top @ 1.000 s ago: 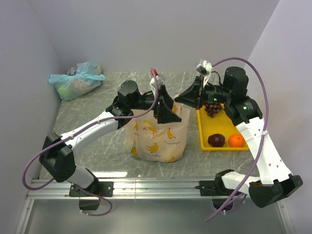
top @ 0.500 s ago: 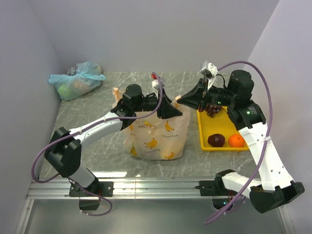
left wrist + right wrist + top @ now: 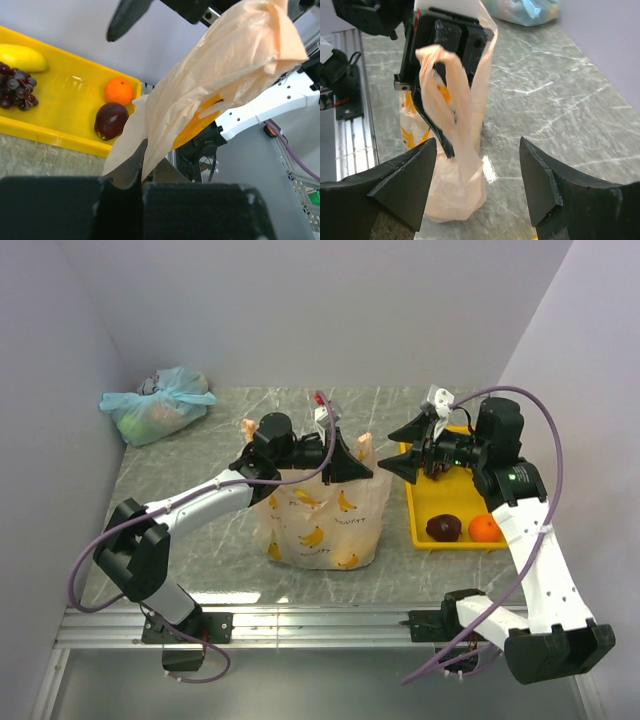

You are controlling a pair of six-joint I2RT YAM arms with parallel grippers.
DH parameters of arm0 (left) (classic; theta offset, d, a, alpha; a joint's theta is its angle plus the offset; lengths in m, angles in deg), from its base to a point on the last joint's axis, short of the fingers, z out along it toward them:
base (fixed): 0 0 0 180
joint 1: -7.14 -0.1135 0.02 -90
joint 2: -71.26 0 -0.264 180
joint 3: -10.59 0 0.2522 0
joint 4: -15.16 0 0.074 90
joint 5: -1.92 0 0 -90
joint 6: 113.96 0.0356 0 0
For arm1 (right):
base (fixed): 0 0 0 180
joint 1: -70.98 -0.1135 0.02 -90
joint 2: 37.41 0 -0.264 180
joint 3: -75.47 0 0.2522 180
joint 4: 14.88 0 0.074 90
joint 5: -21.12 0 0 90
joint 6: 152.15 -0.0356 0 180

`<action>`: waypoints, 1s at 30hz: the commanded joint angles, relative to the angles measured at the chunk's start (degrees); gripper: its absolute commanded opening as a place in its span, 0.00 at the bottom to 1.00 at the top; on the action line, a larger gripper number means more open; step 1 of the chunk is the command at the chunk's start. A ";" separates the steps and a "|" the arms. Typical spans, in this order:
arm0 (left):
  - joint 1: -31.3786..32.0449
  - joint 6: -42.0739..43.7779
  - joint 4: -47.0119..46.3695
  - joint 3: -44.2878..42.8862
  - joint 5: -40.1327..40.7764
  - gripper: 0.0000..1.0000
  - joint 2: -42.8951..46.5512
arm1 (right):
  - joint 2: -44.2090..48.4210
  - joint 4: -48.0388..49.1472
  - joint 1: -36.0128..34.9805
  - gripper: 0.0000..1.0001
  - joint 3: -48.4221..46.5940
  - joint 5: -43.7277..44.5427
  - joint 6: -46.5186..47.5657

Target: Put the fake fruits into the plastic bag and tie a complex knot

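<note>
The peach plastic bag (image 3: 322,518) with banana prints stands mid-table. My left gripper (image 3: 350,466) is shut on the thin film of one handle (image 3: 225,65), which rises between its fingers (image 3: 134,161). My right gripper (image 3: 399,452) hangs open just right of the bag, nothing between its fingertips (image 3: 422,160); the handle (image 3: 445,90) stands in front of it. On the yellow tray (image 3: 60,136) lie a banana (image 3: 20,57), purple grapes (image 3: 15,85), an orange (image 3: 118,91) and a dark maroon fruit (image 3: 111,120). The other handle (image 3: 248,427) sticks up loose. No knot is in view.
A tied pale blue-green bag (image 3: 158,403) lies at the back left corner. The tray (image 3: 424,532) sits right of the peach bag, under my right arm. Walls close the table on the left, back and right.
My left gripper has shut on the bag's handle. My right gripper has let go of it, opened, and drawn back to the right over the tray.
</note>
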 commanded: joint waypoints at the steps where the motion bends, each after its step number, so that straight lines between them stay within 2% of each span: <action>1: 0.21 1.81 -0.45 -2.75 -2.25 0.01 -0.86 | -2.21 6.21 -0.44 0.74 0.39 -3.93 0.19; 6: 0.21 1.99 0.00 -3.19 -2.60 0.01 -1.82 | -5.12 8.07 -1.67 0.73 -0.84 -6.91 -2.28; 15: 0.12 -0.21 -2.29 -3.28 -2.78 0.01 -2.79 | -5.91 1.92 -4.31 0.65 0.13 -7.27 4.75; 19: 0.20 0.93 -2.64 -2.75 -3.39 0.00 -2.00 | -6.87 -7.29 -2.13 0.66 -2.95 -7.52 14.12; 21: 0.03 0.50 -3.25 -1.96 -3.65 0.01 -1.82 | -7.32 -13.08 -1.85 0.69 -4.70 -8.32 17.48; 24: -0.23 -1.44 -4.04 -1.96 -3.57 0.01 -2.09 | -7.14 -15.39 -1.85 0.73 -5.24 -9.90 20.38; 29: -0.23 -1.10 -3.79 -3.54 -5.05 0.01 -3.06 | -7.23 -7.59 -3.08 0.73 -1.99 -9.73 13.31; 30: -0.06 -0.57 -3.35 -3.72 -5.15 0.01 -3.06 | -7.49 -2.71 -3.00 0.72 -1.46 -9.21 10.58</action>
